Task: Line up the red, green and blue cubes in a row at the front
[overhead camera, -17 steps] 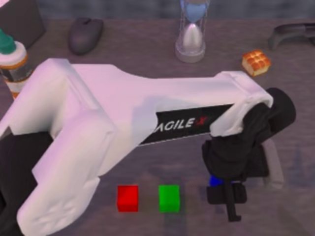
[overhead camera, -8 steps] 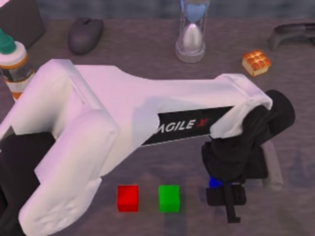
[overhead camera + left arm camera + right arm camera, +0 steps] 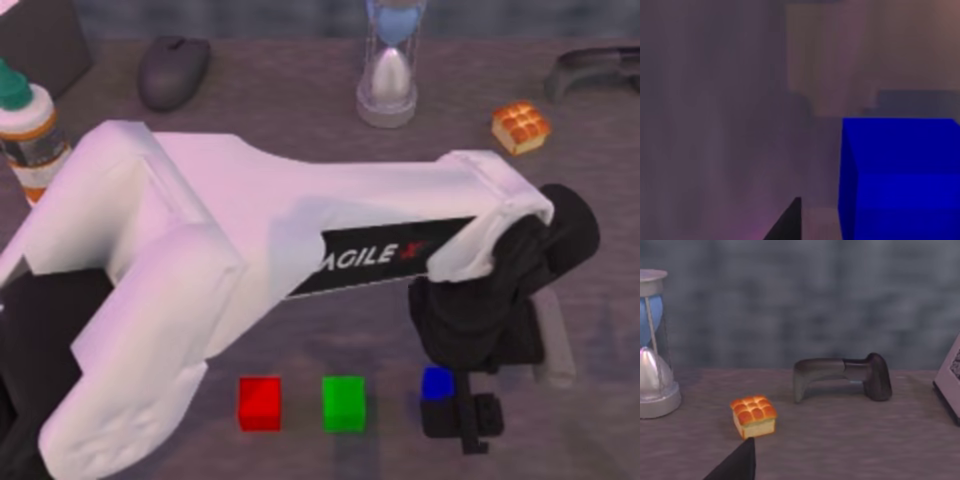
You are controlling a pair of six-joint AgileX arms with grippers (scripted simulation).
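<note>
Low at the table's front, the left gripper hangs with fingers spread, the blue cube just at its 11 o'clock, seemingly released to extend the row. Green cube and red cube sit toward 9 o'clock.

Hourglass, mouse (dark), bread

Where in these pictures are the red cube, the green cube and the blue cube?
red cube (image 3: 260, 402): top view, middle of its top face.
green cube (image 3: 343, 402): top view, middle of its top face.
blue cube (image 3: 436, 382): top view, the visible part of its top face.
</note>
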